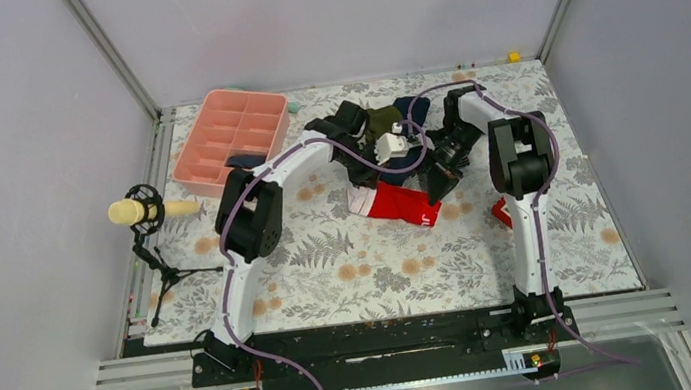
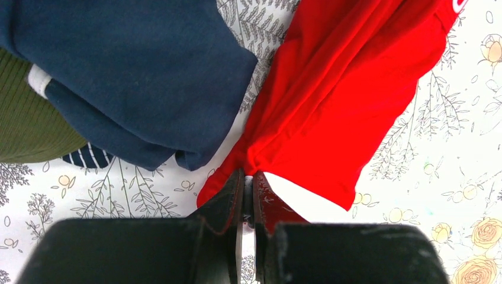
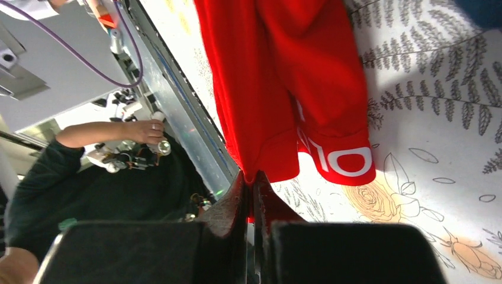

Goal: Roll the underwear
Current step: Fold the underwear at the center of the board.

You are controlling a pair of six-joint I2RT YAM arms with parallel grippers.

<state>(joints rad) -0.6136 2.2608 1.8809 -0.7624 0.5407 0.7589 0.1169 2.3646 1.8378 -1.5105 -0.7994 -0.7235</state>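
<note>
We find the red underwear [image 1: 403, 203] stretched over the floral table cover [image 1: 331, 267], just on the near side of the pile of dark garments [image 1: 374, 123]. Our left gripper [image 2: 247, 178] is clenched on a corner of the red cloth, close beside the pile's navy garment [image 2: 136, 77]. Our right gripper [image 3: 251, 177] pinches the underwear's edge near its white lettering [image 3: 346, 161], near and right of the pile. A pink divided tray [image 1: 233, 134] sits left of the pile.

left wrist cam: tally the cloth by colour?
Red underwear: 1
Navy garment: 1
Olive garment: 1
Navy-white striped scrap: 1, mostly hidden
Total: 4
</note>
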